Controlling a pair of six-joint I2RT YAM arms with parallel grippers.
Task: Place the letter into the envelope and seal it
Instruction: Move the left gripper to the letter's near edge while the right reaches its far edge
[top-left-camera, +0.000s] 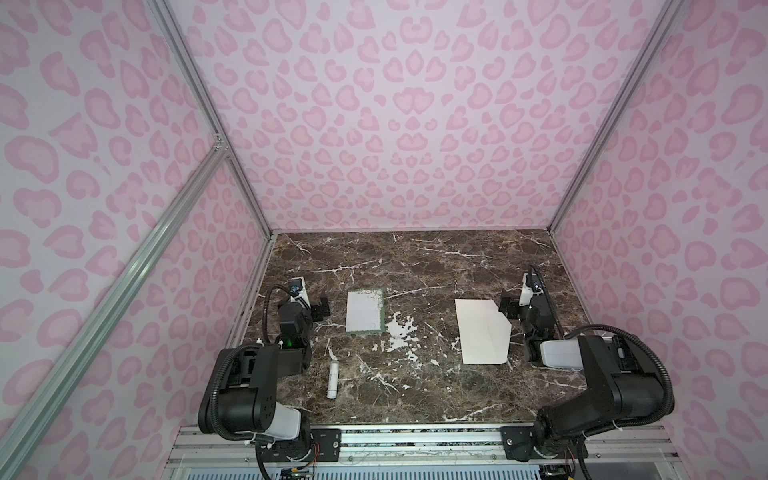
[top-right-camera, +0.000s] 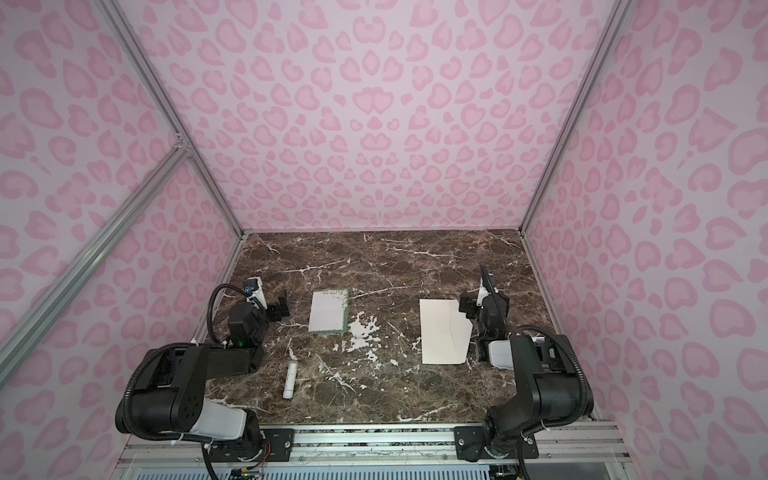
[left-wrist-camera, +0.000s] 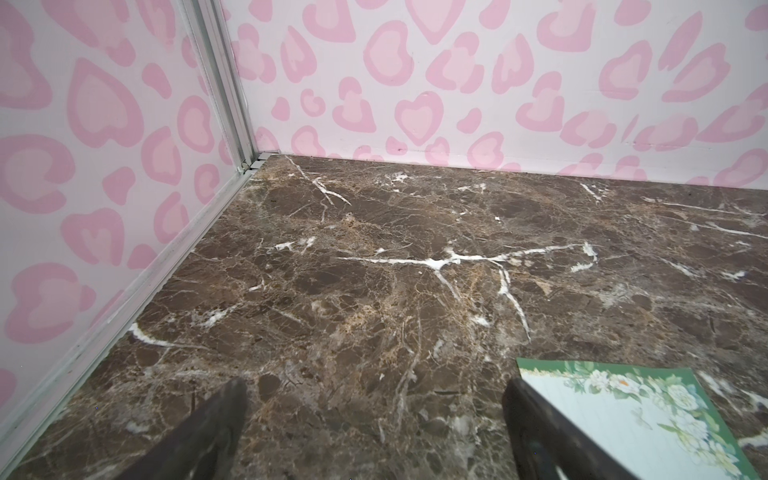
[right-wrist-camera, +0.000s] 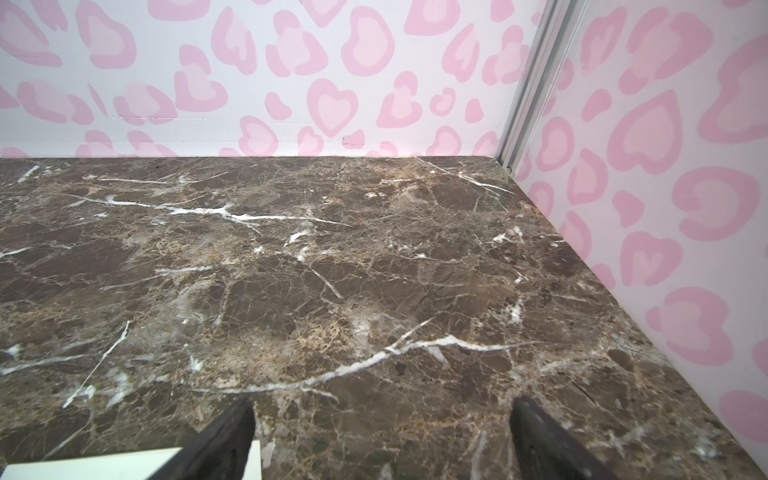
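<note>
The letter (top-left-camera: 365, 311) (top-right-camera: 328, 311), a pale card with a green floral border, lies flat on the marble table left of centre. Its corner shows in the left wrist view (left-wrist-camera: 648, 419) beside one finger. My left gripper (top-left-camera: 322, 309) (top-right-camera: 282, 308) (left-wrist-camera: 376, 388) hovers open just left of the letter, with only bare table between its fingers. The cream envelope (top-left-camera: 482, 332) (top-right-camera: 444, 332) lies flat on the right, and its corner (right-wrist-camera: 124, 463) shows in the right wrist view. My right gripper (top-left-camera: 508, 309) (top-right-camera: 467, 308) (right-wrist-camera: 384, 405) is open and empty at the envelope's far right corner.
A small white cylindrical stick (top-left-camera: 333, 380) (top-right-camera: 290, 380) lies on the dark marble table (top-left-camera: 415, 270) near the left arm, in front of the letter. Pink-patterned walls with aluminium posts close in the table on three sides. Both arm bases sit on the front rail.
</note>
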